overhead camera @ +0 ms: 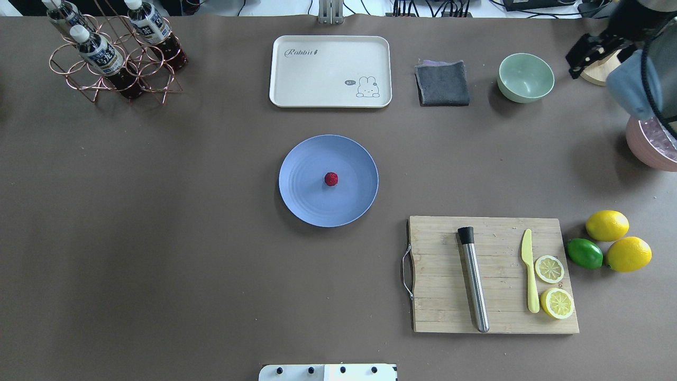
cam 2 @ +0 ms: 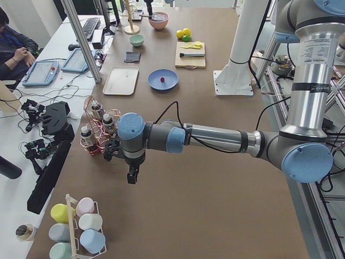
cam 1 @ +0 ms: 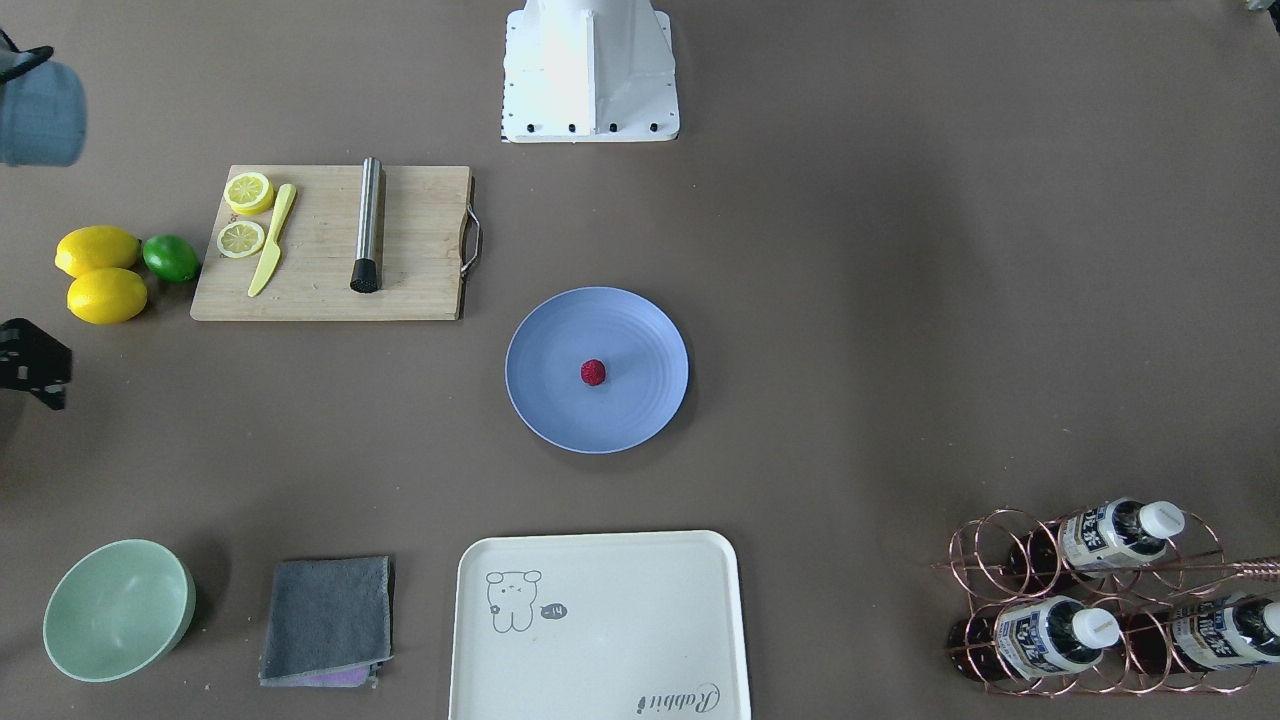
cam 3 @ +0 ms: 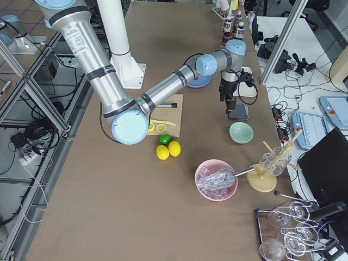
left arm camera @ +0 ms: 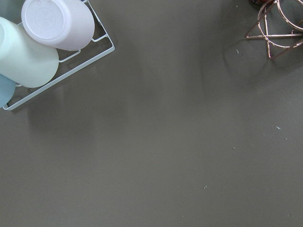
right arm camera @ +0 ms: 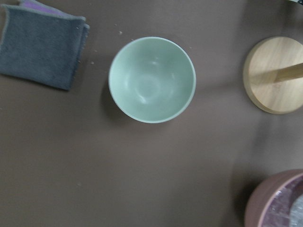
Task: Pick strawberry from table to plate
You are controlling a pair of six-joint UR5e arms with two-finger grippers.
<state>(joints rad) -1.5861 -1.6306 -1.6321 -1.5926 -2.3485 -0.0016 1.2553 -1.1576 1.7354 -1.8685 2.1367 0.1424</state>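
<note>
Strawberry: small, dark red and bumpy, lying at the middle of the plate, centre of the front-facing view, touching nothing else. Near to far in that view: tray at the bottom edge, with cloth and bowl at lower left and bottle rack at lower right; plate at mid-frame on the table; board at upper left, lemons just beside it at the left edge; robot base at top centre. Handling (judged): light, probably soft-skinned and apt to roll; best taken from above across its widest girth, with gentle pressure. As it lies on the plate, the transfer appears complete. Left gripper, lower left of the left side view, and right gripper, upper centre of the right side view, are both well apart from the strawberry; whether their jaws are parted or closed cannot be told
</note>
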